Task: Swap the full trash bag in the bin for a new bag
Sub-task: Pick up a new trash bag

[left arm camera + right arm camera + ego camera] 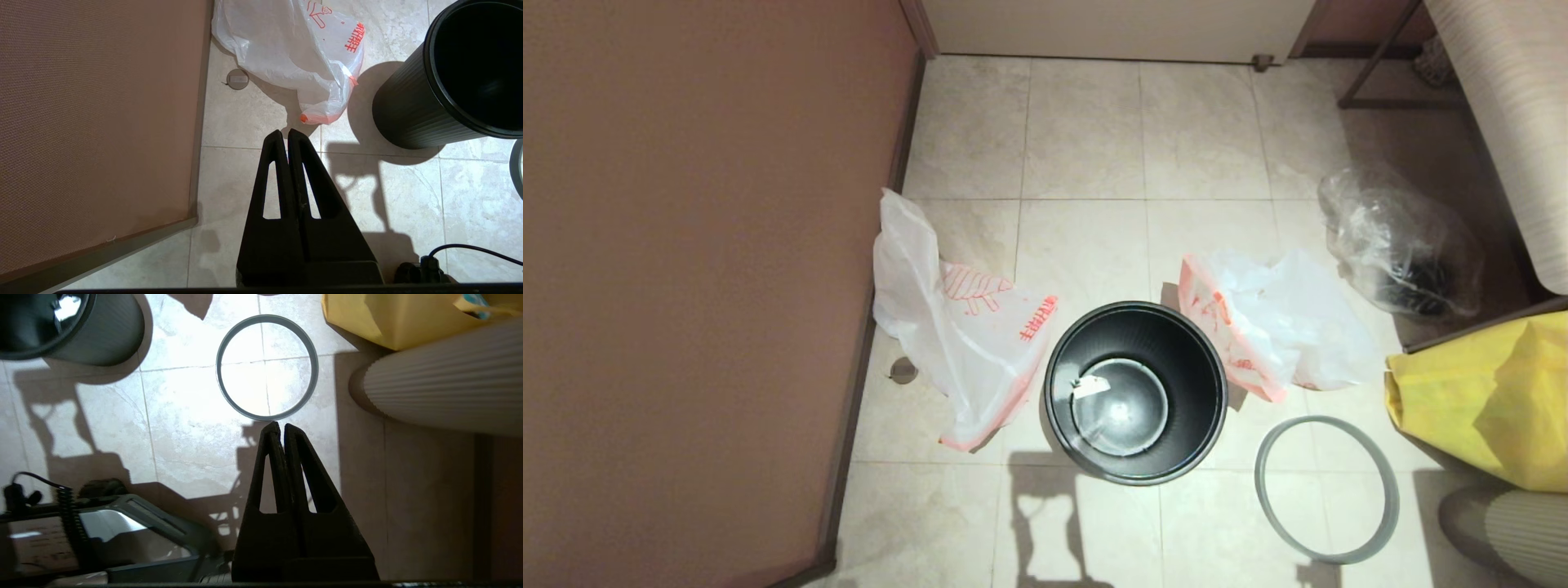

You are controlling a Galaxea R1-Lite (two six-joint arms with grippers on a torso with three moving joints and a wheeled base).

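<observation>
Tiled floor (1086,131): pale stone squares, bounded on the left by a brown wall panel (686,286).

Ribbed beige furniture (1515,122): far right, partly out of frame.

Yellow sack (1486,400): at the right edge, near the grey ring.

Bin (1135,392): round, black, ribbed wall, standing upright mid-floor. No liner in it; a small white scrap lies on its bare bottom.

New bag (947,327): limp white plastic with orange edge, leaf drawing and red characters. It lies on the floor left of the bin, one end against the wall panel, the near corner just beside the bin.

Full bag (1274,327): white plastic with orange edge, lumpy, out of the bin and lying on the floor just to its right.

Clear bag (1401,241): unprinted, dark contents, beyond the full bag, near the ribbed furniture.

Rim ring (1327,488): thin, grey, off the bin, flat on the floor to the bin's right.

Left gripper (288,132): fingers pressed together, holding nothing, above bare floor near the new bag's corner.

Right gripper (282,425): fingers pressed together, holding nothing, above the floor just short of the ring.

Floor disc (903,370): small, round, grey, beside the wall panel.
</observation>
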